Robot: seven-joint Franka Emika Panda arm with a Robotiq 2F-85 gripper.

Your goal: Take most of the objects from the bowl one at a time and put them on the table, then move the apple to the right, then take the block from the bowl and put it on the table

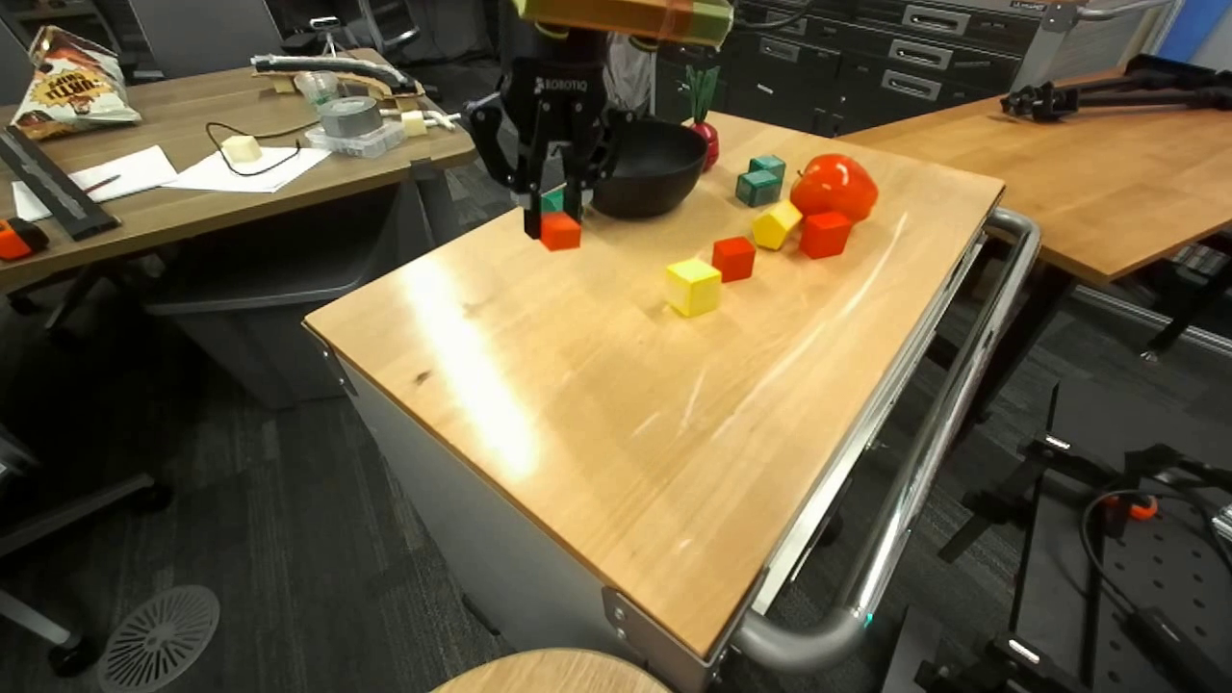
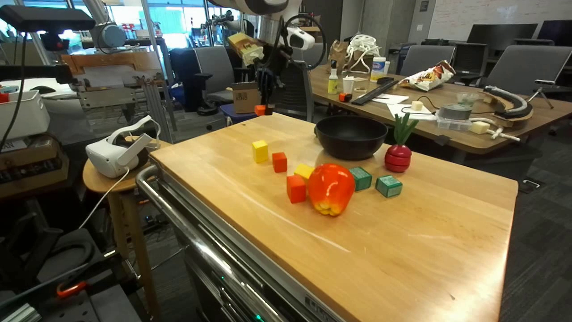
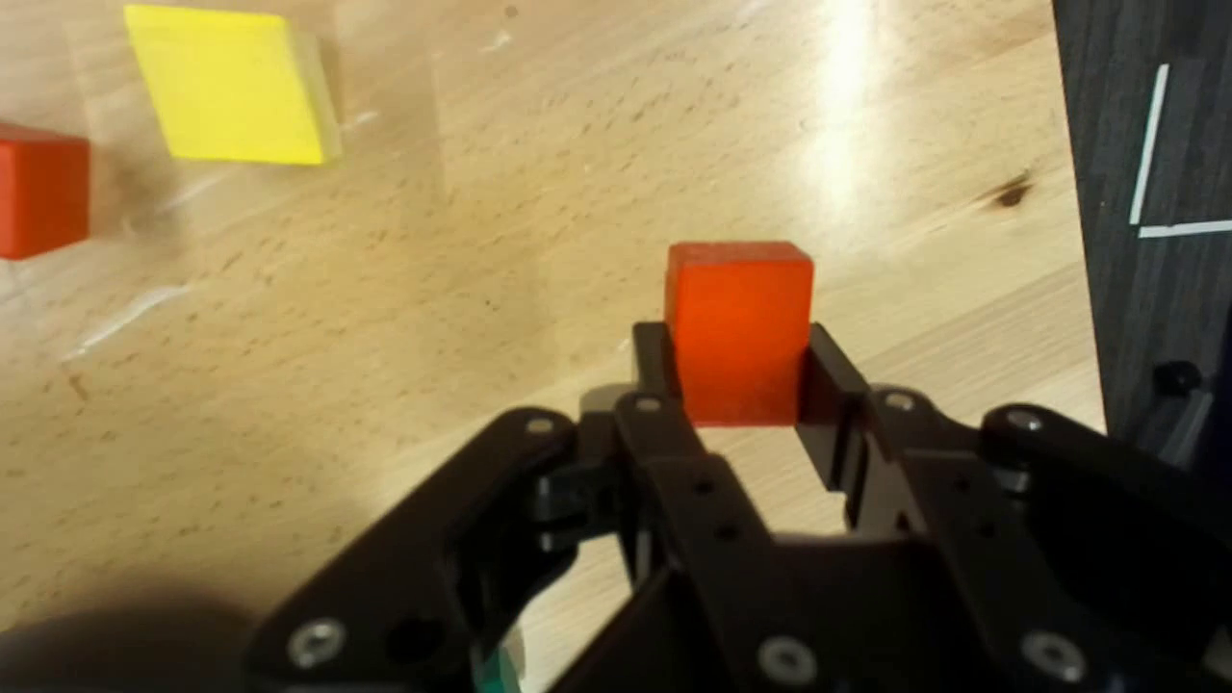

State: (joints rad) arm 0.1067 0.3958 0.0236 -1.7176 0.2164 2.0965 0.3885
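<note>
My gripper (image 1: 552,223) is shut on a red block (image 3: 741,337) and holds it above the table (image 1: 577,385), in front of the bowl in an exterior view. The held block also shows in an exterior view (image 2: 259,110). The round black bowl (image 2: 351,138) stands on the table; I see no object in its visible inside. The red-orange apple (image 2: 331,188) lies on the table beside a red block (image 2: 296,188) and a yellow block (image 2: 304,171). Another red block (image 1: 733,258), a yellow block (image 1: 693,287) and two green blocks (image 2: 361,178) sit nearby. Another green block (image 1: 552,200) is partly hidden behind the gripper.
A toy radish with green leaves (image 2: 397,157) stands beside the bowl. A metal rail (image 2: 201,243) runs along one table edge. A cluttered desk (image 1: 221,96) stands beyond the bowl side. A stool with a white headset (image 2: 118,154) is near one corner.
</note>
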